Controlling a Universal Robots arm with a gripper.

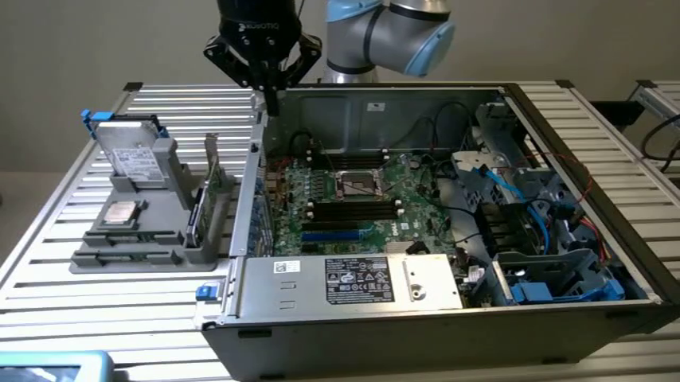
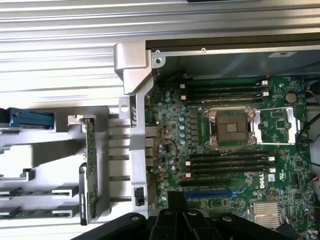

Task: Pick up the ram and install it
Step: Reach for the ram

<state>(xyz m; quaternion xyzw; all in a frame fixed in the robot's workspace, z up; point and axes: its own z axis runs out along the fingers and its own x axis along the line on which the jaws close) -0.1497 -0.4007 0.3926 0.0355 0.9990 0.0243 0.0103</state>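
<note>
Gripper (image 1: 271, 102) — I'm reading it as closed and empty, hovering above the computer case (image 1: 318, 342) edge; ram (image 1: 196, 215) sitting in grey holder (image 1: 127, 259) — well apart.

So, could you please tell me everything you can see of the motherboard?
The motherboard is a green circuit board lying flat inside the open computer case. A metal-framed processor socket sits empty at its middle, with long black slots on two sides that look empty, plus a blue slot.

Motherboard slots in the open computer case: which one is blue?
The single long blue slot, farther from the silver processor socket than the black memory slots beside it; every other long slot is black.
</note>
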